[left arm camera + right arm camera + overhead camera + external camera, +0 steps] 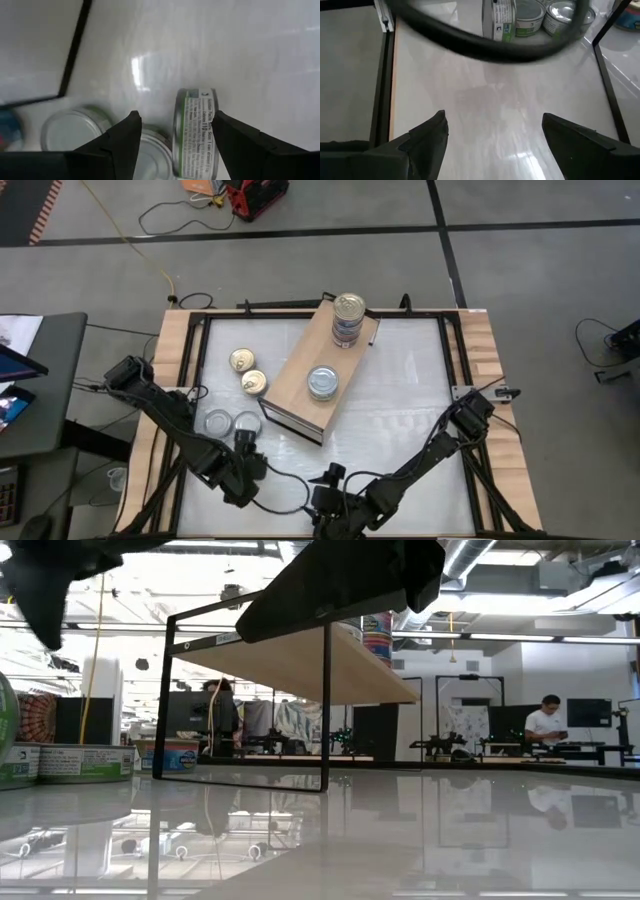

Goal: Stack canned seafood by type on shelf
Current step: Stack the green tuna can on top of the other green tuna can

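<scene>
we see the shelf lying diagonally across the white tabletop, its far end close to the back rail and its dark-edged near end pointing toward the left arm. on its flat top a tall stack of tins stands at the far end, and a shorter silver-lidded stack sits around the middle. two gold-lidded tins rest on the table left of the shelf, near each other and beside its long edge. two silver-lidded tins lie flat just off the shelf's near corner.

the left gripper hovers over that corner, its fingers spread around a tin standing on its edge, with a green-striped label; we cannot tell whether the pads actually touch it. the flat silver tins lie just beside it.

the right gripper waits low at the near edge, fingers spread wide with nothing between them, over bare table. the open room lies to the right of the shelf, a broad clear stretch out to the right wooden rail. a dark cable crosses in front of the right wrist.

the surface is glossy and mirrors the ceiling lights. beyond it is a workshop with desks, monitors and a person in a white top far off.
</scene>
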